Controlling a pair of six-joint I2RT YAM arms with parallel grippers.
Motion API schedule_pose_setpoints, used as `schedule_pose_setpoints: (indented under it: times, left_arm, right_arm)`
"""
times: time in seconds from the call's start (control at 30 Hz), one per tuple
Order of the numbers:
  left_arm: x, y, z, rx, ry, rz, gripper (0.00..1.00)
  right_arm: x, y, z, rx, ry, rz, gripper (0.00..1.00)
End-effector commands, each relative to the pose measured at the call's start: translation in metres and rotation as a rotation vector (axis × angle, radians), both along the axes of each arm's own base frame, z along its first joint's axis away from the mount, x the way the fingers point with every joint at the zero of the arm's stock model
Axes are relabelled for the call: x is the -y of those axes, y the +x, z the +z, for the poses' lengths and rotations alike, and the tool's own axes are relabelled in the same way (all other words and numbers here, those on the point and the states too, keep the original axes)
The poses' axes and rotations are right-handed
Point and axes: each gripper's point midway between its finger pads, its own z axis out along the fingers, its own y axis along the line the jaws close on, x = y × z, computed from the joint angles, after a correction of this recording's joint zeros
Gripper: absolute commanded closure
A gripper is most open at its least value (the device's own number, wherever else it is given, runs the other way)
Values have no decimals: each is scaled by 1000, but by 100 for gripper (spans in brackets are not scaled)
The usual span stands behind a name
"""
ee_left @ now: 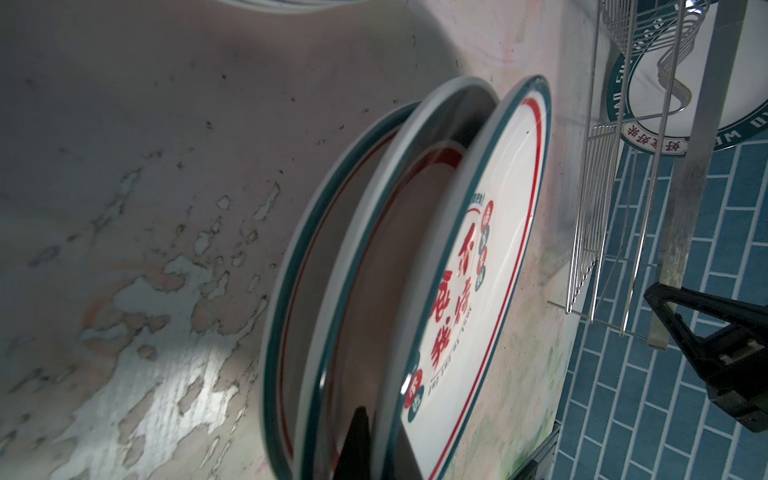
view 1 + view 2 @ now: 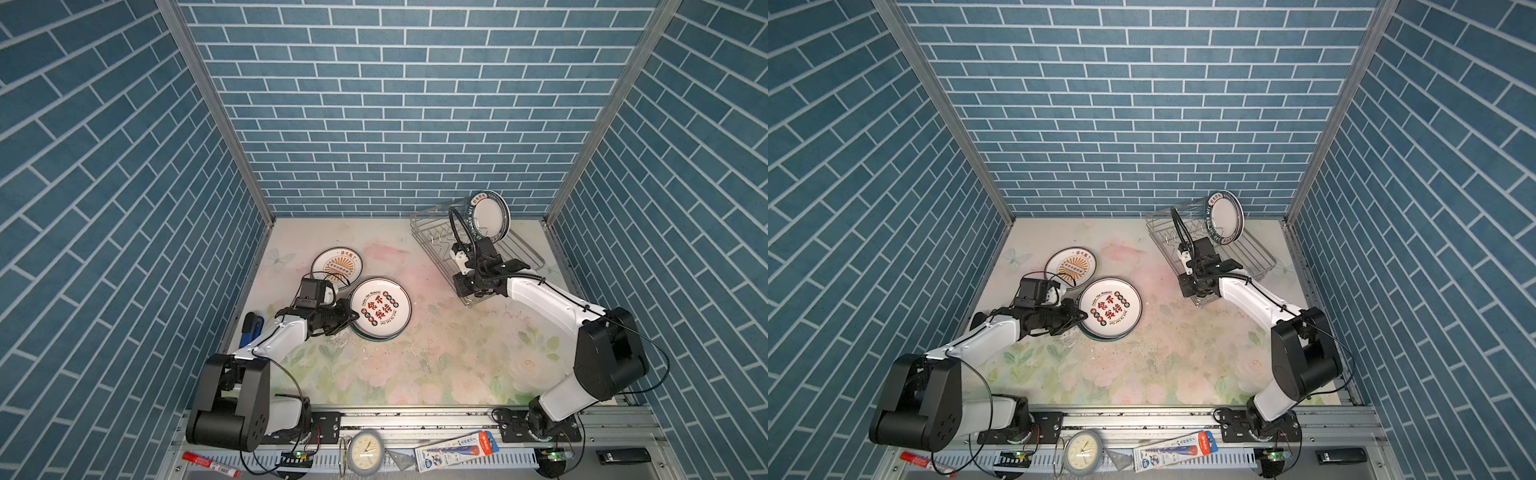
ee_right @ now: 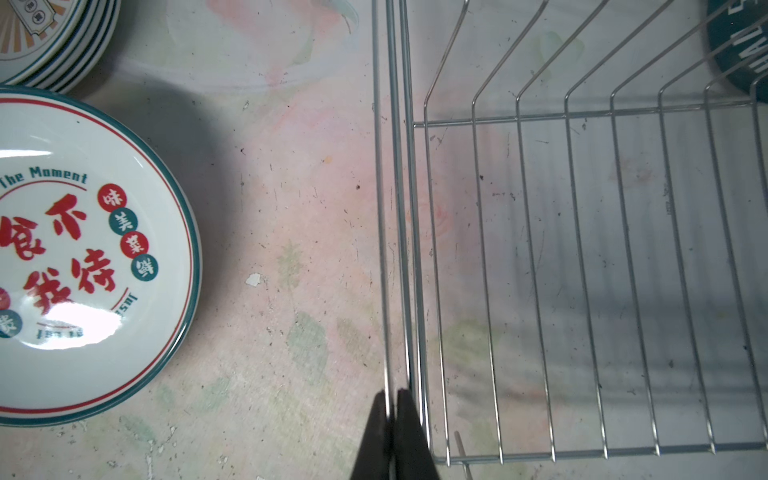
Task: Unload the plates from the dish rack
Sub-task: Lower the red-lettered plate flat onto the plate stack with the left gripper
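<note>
Plates sit in three places on the floral table point(image 2: 415, 365): a sunburst stack point(image 2: 336, 268) lies flat toward the back left, a red-character stack point(image 2: 380, 309) lies just beside it nearer the middle, and a green-rimmed plate point(image 2: 490, 214) stands on edge among the prongs at the far end of the dish rack point(image 2: 519, 247). The wire rack occupies the back right of the table, well apart from both stacks, set at an angle to the blue brick-pattern walls point(image 2: 415, 124). The left pincer point(image 2: 351, 318) is clamped on the near rim of the top plate point(image 1: 478, 270) of the red-character stack; the left wrist view shows that plate standing clear of the ones beneath it, with a dark finger point(image 1: 357, 440) in the gap. The right pincer point(image 3: 390, 409) is shut tight on a rim wire by the rack's near corner, on the side facing the stacks, its two black fingers point(image 3: 409, 432) pressed together around the wire in the right wrist view. Whether the rack is lifted off the table cannot be told. Along the front rail point(image 2: 415, 419) lie a small grey clock point(image 2: 365, 453), a red marker point(image 2: 211, 464) and a packaged pen point(image 2: 455, 451)
</note>
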Motion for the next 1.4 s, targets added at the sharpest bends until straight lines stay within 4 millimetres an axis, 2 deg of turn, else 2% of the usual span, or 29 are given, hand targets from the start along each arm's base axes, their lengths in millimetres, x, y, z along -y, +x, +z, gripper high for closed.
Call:
schedule_pose_setpoints:
  times: [0.0, 0.23, 0.33, 0.5, 0.7, 0.93, 1.07, 1.23, 1.37]
  left_arm:
    - [-9, -12, -21, -51, 65, -2, 100]
    - [-9, -10, -23, -56, 64, -6, 100]
    - [-9, -11, -23, -56, 65, -8, 100]
    - [-8, -9, -23, -54, 62, -10, 100]
    - [-8, -8, -23, -58, 62, -9, 100]
    - [-7, -7, -23, -66, 60, -7, 100]
    - [-8, -9, -25, -77, 66, -9, 99]
    - [-12, -9, -27, -92, 89, 0, 83]
    - [-14, -8, -27, -100, 103, 3, 64]
  right_arm:
    - [30, -49, -33, -239, -26, -214, 100]
    - [35, -74, -53, -278, -104, -207, 100]
    - [45, -81, -53, -263, -179, -225, 100]
    - [57, -81, -48, -226, -258, -253, 100]
    - [50, -90, -51, -213, -308, -247, 100]
    - [33, -104, -65, -245, -287, -209, 100]
    - [32, -108, -67, -250, -284, -210, 100]
    - [32, -110, -66, -243, -276, -208, 100]
    - [28, -108, -63, -237, -264, -202, 100]
